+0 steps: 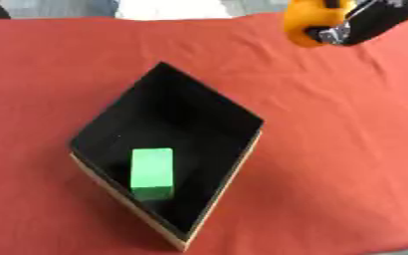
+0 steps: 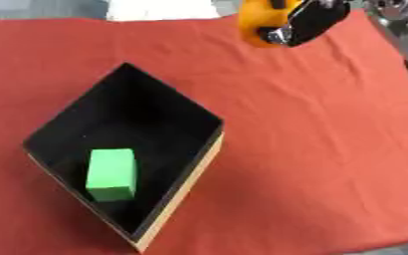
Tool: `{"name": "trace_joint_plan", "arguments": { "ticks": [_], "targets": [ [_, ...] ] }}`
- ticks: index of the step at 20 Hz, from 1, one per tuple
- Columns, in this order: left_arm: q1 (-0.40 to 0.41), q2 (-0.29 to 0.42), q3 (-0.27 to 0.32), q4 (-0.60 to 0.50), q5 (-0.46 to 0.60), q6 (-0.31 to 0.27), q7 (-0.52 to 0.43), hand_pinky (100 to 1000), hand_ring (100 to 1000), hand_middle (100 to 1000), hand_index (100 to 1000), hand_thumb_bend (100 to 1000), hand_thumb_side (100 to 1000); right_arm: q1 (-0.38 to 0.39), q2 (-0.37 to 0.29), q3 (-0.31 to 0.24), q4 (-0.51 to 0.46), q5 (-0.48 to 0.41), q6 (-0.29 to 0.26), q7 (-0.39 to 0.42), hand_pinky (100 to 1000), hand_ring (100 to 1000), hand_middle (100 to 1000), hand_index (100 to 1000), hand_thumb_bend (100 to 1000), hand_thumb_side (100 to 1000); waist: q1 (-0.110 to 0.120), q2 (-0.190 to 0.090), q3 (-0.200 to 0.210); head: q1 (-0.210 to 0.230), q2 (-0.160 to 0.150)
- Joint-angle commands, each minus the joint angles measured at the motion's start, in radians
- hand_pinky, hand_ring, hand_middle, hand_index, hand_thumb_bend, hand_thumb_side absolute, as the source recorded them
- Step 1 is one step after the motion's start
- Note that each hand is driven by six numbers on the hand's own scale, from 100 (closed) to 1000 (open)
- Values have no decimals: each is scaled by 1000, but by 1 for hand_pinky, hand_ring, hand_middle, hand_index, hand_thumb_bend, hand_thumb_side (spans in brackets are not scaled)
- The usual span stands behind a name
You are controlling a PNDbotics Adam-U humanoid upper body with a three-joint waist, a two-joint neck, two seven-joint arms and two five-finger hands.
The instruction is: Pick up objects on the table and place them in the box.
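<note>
A black-lined box (image 1: 242,154) with tan outer walls sits askew on the red cloth, left of centre. A green block (image 1: 152,173) lies inside it, near the front corner. At the upper right my right hand (image 1: 374,20) hangs above the table, its fingers curled round a rounded orange object (image 1: 305,20). The orange object is held off the cloth, to the upper right of the box and apart from it. My left hand shows in neither view.
The red cloth (image 2: 321,149) covers the table and lies bare to the right of the box. The table's far edge runs along the top, with a white thing (image 2: 159,9) beyond it. The near edge shows at the lower right corner.
</note>
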Motion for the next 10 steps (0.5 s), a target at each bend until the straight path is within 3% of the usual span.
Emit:
{"name": "trace_joint_plan", "arguments": {
  "ticks": [1,5,10],
  "targets": [
    [-5,11,5,-15,0,-2,-4,538,816,695,804,100,542,-63,26,25,-16,-35,-49,22,190,372,292,355,353,100,-1,-27,0,4,13],
    [-3,9,6,-15,1,-1,-5,538,816,694,804,100,543,-133,88,68,-16,-45,-101,76,192,375,295,358,341,100,-2,-32,1,11,20],
    [-1,6,5,-15,2,-1,-5,538,816,694,803,100,544,-193,159,125,-16,-50,-111,146,196,378,297,360,320,100,-5,-34,-1,16,28]
  ]
}}
